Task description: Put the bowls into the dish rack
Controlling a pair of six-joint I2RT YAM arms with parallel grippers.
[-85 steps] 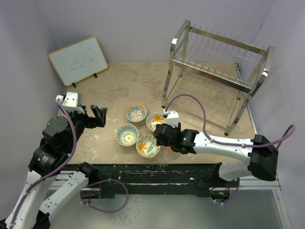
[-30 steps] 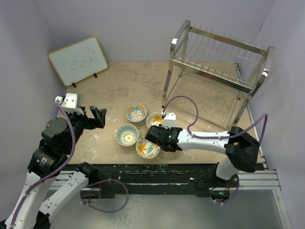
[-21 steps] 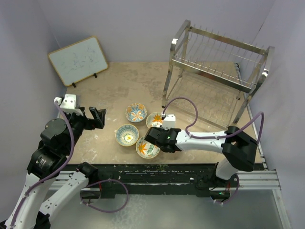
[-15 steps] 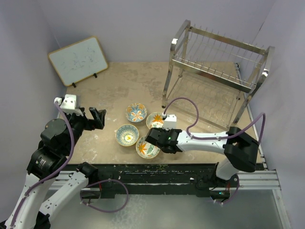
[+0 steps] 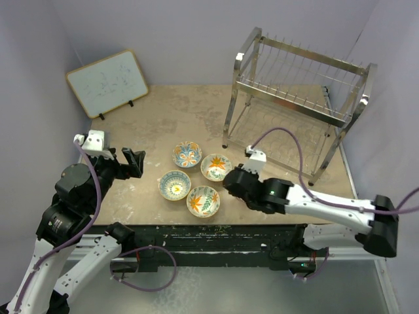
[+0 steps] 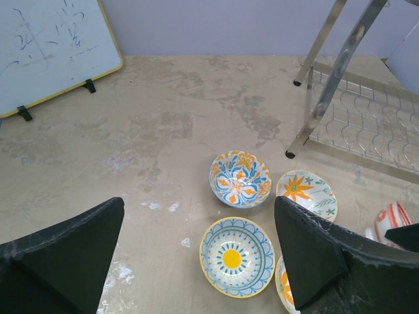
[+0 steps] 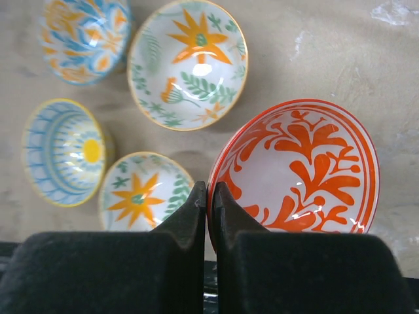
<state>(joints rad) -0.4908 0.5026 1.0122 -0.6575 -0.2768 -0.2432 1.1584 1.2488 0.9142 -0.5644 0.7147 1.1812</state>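
From above, your rack [image 5: 298, 98] stood at the far right of the worktop [image 5: 177, 111] with no bowl on either tier, so nothing was loaded. Four bowls [image 5: 187, 154] sat clustered near the front edge, close to the rack. The right pincer [image 5: 234, 178] hung just beside them, its jaws hidden under the arm. The left pincer [image 5: 133, 161] waited off to the left, spread apart.

In your left wrist view, the left pincer [image 6: 198, 209] was wide apart and empty above the worktop, with the cluster ahead of it. The red bowl [image 6: 391, 219] showed tilted at the right edge.

In your right wrist view, the right pincer [image 7: 209, 196] was clamped on the near rim of the red bowl [image 7: 301, 170], fingers almost together with the rim between them. The four other bowls lay beyond it.

By my reckoning you had the first of five in hand. Its carry to the rack and the other four remained.
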